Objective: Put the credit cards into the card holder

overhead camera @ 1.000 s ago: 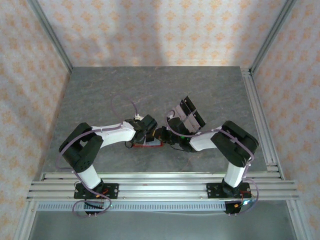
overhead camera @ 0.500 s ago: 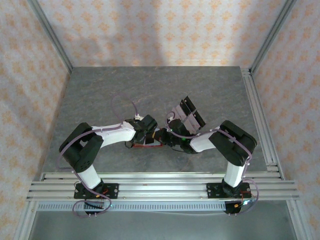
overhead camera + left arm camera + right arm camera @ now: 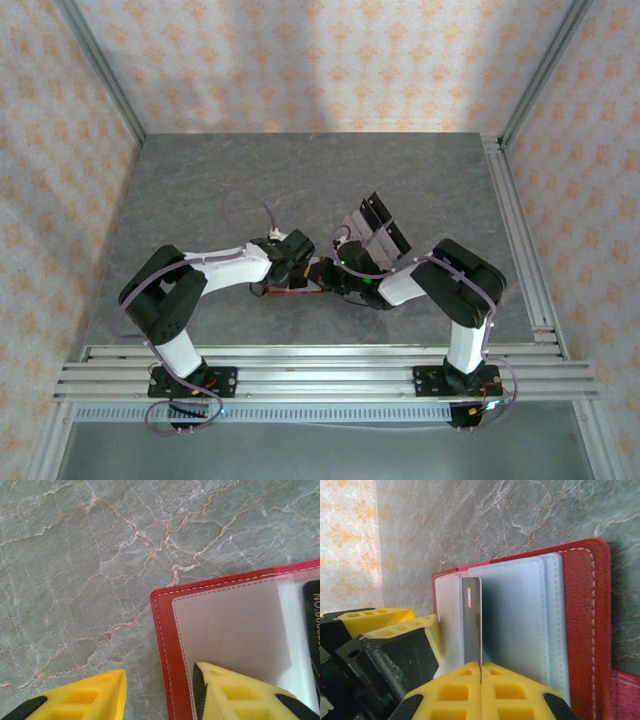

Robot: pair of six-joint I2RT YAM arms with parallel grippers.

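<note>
— What is sitting there, biggest first?

— One grey bench with a veined, stone-like top is carrying everything. Two arms are bending in over it, and the right arm is leaning closer to the middle than a second ago.

— And the card holder?

— One card holder, red with stitched edges and pale pockets, is lying open between both arms. The left fingers are standing apart: one is pressing a pale pocket, one is hovering over bare bench.

— Cards?

— The fanned cards are lying behind the arms, too small to count. The right fingers are pinching one thin card edge-on over the open holder.
</note>
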